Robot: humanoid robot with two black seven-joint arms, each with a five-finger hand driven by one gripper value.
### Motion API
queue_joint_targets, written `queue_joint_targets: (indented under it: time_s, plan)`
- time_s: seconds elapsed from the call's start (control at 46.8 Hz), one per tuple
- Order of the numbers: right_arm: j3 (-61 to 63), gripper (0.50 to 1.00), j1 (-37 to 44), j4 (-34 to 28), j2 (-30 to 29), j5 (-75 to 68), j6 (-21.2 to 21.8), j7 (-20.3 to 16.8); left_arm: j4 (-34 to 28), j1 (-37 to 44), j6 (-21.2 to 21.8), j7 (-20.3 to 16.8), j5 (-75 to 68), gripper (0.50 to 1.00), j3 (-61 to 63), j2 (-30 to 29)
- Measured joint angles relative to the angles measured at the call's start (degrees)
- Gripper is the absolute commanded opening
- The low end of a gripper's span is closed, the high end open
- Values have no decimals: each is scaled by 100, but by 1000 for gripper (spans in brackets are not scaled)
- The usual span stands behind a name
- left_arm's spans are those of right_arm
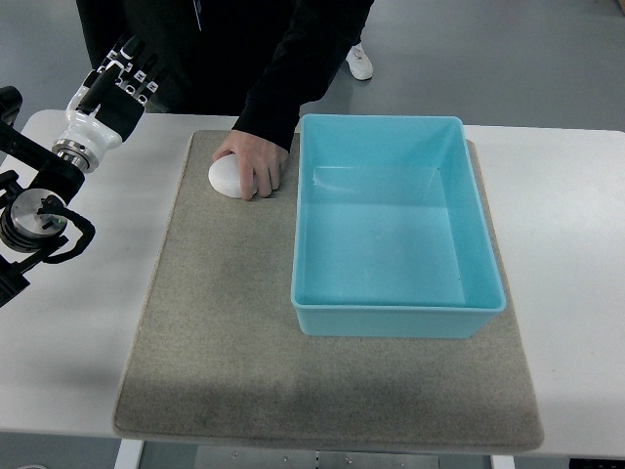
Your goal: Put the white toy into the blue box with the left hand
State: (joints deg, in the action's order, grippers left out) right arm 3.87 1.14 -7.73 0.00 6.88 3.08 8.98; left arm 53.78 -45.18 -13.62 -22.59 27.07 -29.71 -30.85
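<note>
Smooth, rounded, likely light and slippery white toy (227, 176) under a person's hand (256, 163); best cupped across its width by the left hand (117, 83), fingers loosely spread, empty.

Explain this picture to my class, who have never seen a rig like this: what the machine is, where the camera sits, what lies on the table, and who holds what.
The single camera looks steeply down from the robot's own side. At the left edge is the robot's left hand, a black and white mechanical hand with relaxed fingers, holding nothing. Its right arm is out of view. On the white table lies a grey mat. On the mat stands an empty blue box. Beside the box, a person's hand reaches in from the far side and rests on the white toy.
</note>
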Motion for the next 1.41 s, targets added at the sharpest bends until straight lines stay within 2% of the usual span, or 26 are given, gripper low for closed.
queue_joint_targets:
  time_s: [1.41]
  plan:
    - [0,936,0,0,0,-2,0,-2,-17,-10,-85,-46,1,1000,-18,0]
